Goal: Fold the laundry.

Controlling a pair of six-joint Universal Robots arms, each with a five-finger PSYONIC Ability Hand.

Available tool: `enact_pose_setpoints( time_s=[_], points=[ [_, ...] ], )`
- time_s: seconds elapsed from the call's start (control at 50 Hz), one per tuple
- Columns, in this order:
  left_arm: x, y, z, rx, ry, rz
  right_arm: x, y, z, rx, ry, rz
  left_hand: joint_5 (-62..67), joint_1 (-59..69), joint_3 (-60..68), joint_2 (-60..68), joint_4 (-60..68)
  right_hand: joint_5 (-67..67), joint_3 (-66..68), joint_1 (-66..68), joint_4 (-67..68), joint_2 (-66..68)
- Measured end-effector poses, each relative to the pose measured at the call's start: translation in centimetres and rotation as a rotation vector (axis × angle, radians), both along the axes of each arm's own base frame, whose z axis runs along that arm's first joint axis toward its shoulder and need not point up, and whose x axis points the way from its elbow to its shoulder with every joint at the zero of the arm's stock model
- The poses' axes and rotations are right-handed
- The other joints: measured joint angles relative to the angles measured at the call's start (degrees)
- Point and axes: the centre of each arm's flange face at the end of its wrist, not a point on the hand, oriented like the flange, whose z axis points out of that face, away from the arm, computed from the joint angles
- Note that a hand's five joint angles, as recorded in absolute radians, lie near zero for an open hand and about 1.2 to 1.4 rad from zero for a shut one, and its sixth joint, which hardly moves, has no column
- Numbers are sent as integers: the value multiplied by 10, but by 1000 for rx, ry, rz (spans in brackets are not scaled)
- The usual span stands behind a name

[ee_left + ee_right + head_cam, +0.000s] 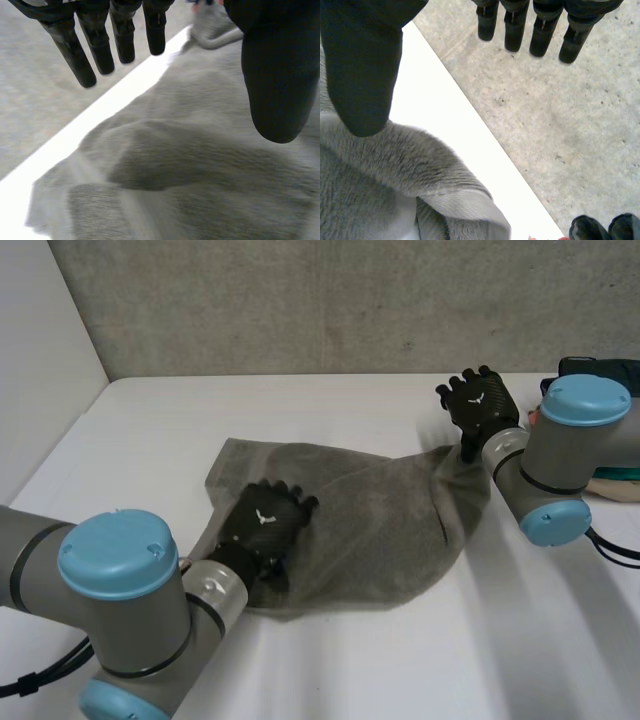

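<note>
The grey towel (380,530) lies crumpled on the white table (330,410), its long axis running from hand to hand. The left hand (265,525) moves just above the towel's left part, fingers released. The right hand (480,400), fingers straight and unclenched, is at its raised right corner, the nearer hand for grasping it.

Bright, even light; the white table (400,670) glares, soft shadows between folds of the towel (380,530)
</note>
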Motion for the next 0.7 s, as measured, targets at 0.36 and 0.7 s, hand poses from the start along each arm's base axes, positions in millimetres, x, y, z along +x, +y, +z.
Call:
enact_pose_setpoints(
  time_s=[0.36,0.7],
  points=[
    [63,-9,41,-29,6,169,-41,100,41,208,55,-58,9,31,-4,2,5,-10,-13,-3,-15,-9],
    [72,2,-15,245,2,-53,-55,173,-18,440,92,55,201,227,195,197,202,-10,-13,-3,-15,-9]
  ],
)
